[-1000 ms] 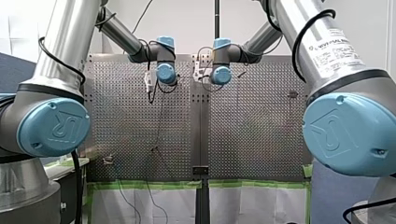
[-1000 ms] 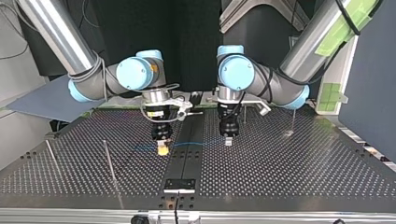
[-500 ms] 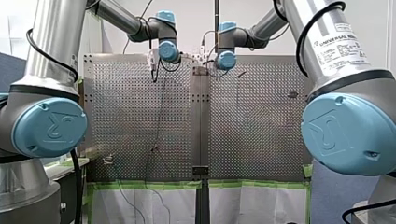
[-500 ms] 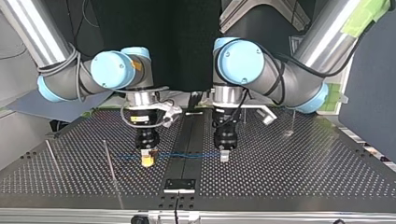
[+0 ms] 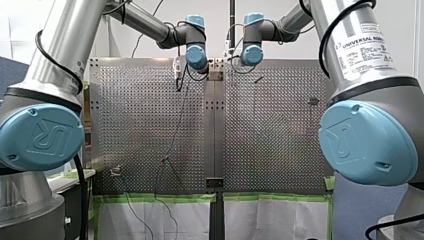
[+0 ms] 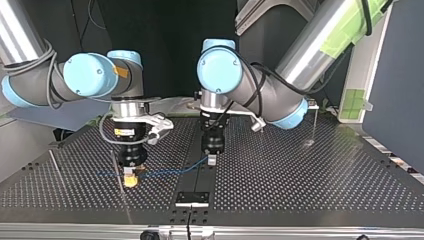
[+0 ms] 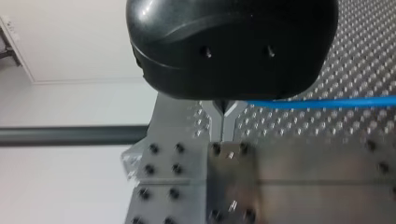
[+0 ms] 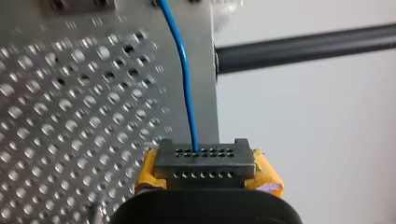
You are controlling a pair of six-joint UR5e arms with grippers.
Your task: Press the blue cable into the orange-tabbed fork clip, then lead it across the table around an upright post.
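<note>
Right gripper (image 8: pixel 205 161) is clamping the blue cable (image 8: pixel 184 84). Its yellow pads (image 8: pixel 267 176) are wide apart on either side of a grey block, and the cable is coming out between the fingers and running straight ahead of it over the perforated table (image 8: pixel 70 116).

Left gripper (image 7: pixel 223 133) is pinching the same cable. Its metal fingers (image 7: pixel 215 122) are pressed together into a thin V, and the blue line is leaving sideways from under the black body.

In the top view the cable is spanning from the right gripper (image 6: pixel 131 181) to the left gripper (image 6: pixel 212 160). A short tail is sticking out past the right gripper, on the side away from the left one.

A thin upright post (image 6: pixel 114 162) is showing close beside the right gripper on that tail side, with its foot nearer the camera. Can't tell whether the cable is touching it.
</note>
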